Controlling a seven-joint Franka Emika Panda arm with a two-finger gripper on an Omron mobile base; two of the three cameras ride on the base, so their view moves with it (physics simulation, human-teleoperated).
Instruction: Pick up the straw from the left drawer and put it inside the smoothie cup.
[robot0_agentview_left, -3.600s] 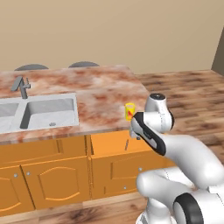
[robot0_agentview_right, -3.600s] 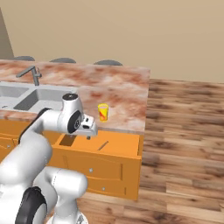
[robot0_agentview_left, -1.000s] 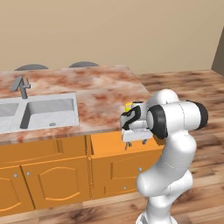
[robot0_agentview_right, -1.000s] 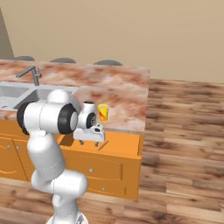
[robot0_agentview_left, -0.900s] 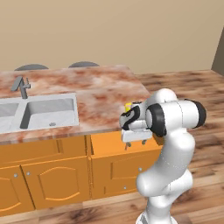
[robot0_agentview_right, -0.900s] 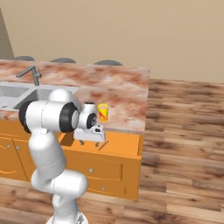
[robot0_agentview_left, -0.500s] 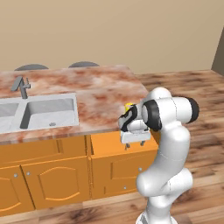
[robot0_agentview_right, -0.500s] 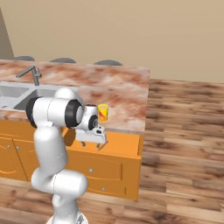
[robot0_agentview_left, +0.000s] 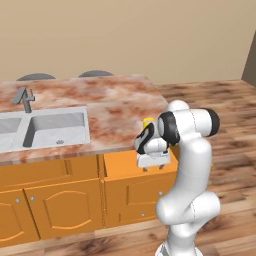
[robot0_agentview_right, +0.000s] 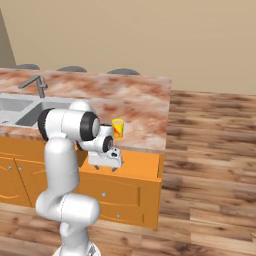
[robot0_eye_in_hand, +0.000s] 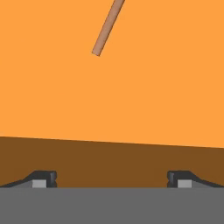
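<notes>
Straw pick-up, approach stage. The hand (robot0_agentview_left: 152, 167) hangs with its jaws spread wide and nothing between them, pointing down over the pulled-out right drawer (robot0_agentview_right: 145, 162), which juts from under the front edge of the bench (robot0_agentview_left: 115, 107) near its right end. In the hand view the straw (robot0_eye_in_hand: 107, 28) lies on the drawer's orange floor, slanted and well ahead of the fingertips (robot0_eye_in_hand: 42, 176), its near end free and the rest running out of the top of that view; a darker brown band, seemingly one wall of the drawer, crosses just in front of the fingertips. The smoothie cup (robot0_agentview_right: 117, 128) stands upright on the bench close to its front edge, just behind the drawer.

To do this step well, the hand should probably travel forward until the straw lies midway between the jaws, turn so the jaws close across the stick rather than along it, then descend almost to the drawer floor before closing. So thin a stick is likely to roll or slip aside if caught off-centre, and the drawer walls leave little room.
</notes>
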